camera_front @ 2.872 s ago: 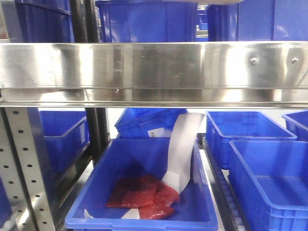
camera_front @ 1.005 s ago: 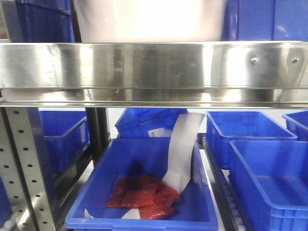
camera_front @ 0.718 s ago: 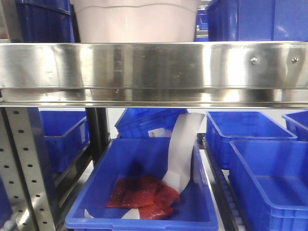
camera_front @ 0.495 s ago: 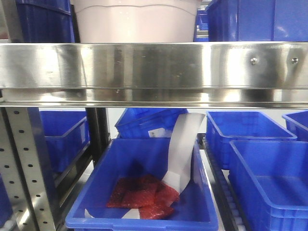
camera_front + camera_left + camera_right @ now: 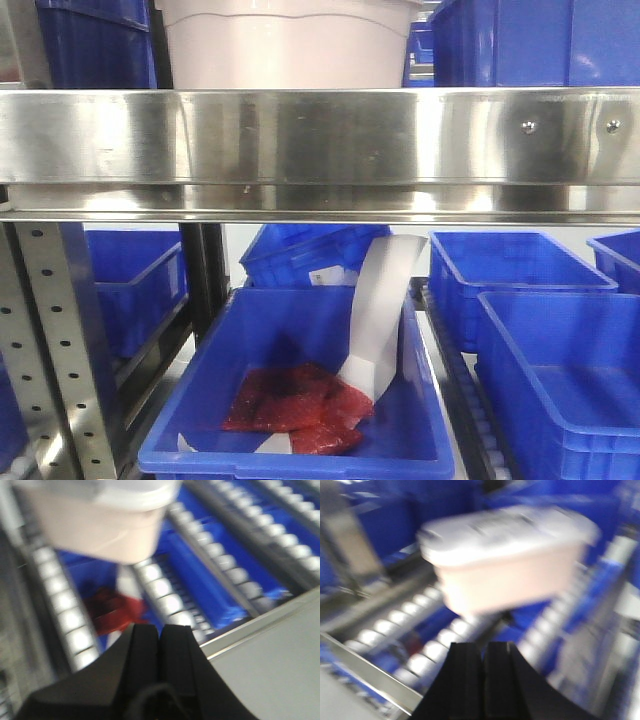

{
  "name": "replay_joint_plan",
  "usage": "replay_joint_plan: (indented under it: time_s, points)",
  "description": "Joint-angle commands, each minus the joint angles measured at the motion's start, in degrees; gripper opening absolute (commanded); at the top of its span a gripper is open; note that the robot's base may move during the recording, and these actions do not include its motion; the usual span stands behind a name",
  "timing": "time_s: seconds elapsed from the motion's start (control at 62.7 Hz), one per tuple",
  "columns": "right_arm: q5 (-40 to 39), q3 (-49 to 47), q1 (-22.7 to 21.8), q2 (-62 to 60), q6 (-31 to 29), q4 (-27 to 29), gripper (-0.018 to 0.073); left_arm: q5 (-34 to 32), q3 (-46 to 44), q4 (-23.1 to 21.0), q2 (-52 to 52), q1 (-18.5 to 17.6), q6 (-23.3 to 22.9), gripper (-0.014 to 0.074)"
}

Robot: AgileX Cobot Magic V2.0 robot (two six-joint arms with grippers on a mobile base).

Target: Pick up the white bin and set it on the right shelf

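- Exterior front-facing view: the white bin (image 5: 285,45) sat on the upper shelf (image 5: 320,135), just behind the wide shiny steel front rail, with only its lower off-white wall showing above the rail.
- Dark blue totes (image 5: 95,45) stood close on either side of it on that level.
- Below the rail, an open blue crate (image 5: 300,400) held red packets (image 5: 300,405) and a curled white paper strip (image 5: 380,310); more blue crates (image 5: 555,370) lay to its right.
- A perforated grey upright (image 5: 60,350) ran down at the left.
- Left wrist view, blurred: the left tool (image 5: 160,640) had its two black fingers pressed together with nothing between them, clear of the bin (image 5: 100,520), which rested on roller tracks (image 5: 165,600).
- Right wrist view, also blurred: the right tool (image 5: 482,662) was likewise closed on nothing, apart from the lidded bin (image 5: 505,560) ahead of it on the rollers.
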Motion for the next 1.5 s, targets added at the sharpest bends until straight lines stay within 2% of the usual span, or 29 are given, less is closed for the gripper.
replay_joint_plan:
  time_s: [0.0,0.128,0.239,0.431,0.59,0.75,0.878,1.484]
  points:
    - [-7.9,4.5,-0.2,-5.5,1.5,-0.6,0.0066,-7.1,2.5,0.2,-4.3,-0.4,-1.8,-0.0117]
    - [-13.4,14.1,-0.2,-11.8,1.5,-1.5,0.0066,-15.8,13.3,1.7,-10.2,-0.4,-1.8,-0.0117]
    - [-17.7,22.3,-0.2,-17.9,1.4,-1.5,0.0066,-26.1,25.1,2.4,-16.9,-0.4,-0.9,-0.0117]
    - [-22.8,33.7,-0.2,-30.0,0.5,-1.6,0.0066,-45.2,46.0,2.0,-31.2,-0.4,3.4,-0.0117]
    - [-23.2,38.4,-0.2,-39.0,-2.7,-1.6,0.0066,-54.4,60.2,2.0,-42.5,-0.4,4.0,-0.0117]
    - [-23.2,39.3,-0.2,-44.5,-2.7,-1.5,0.0066,-58.9,68.7,2.0,-51.7,-0.4,4.0,-0.0117]
    - [-23.5,39.3,-0.2,-45.0,-2.7,-1.4,0.0066,-58.9,71.1,2.0,-55.5,-0.4,4.0,-0.0117]
    - [-23.1,39.3,-0.2,-45.0,-2.7,-1.4,0.0066,-57.9,71.7,1.8,-55.8,-0.4,4.0,-0.0117]
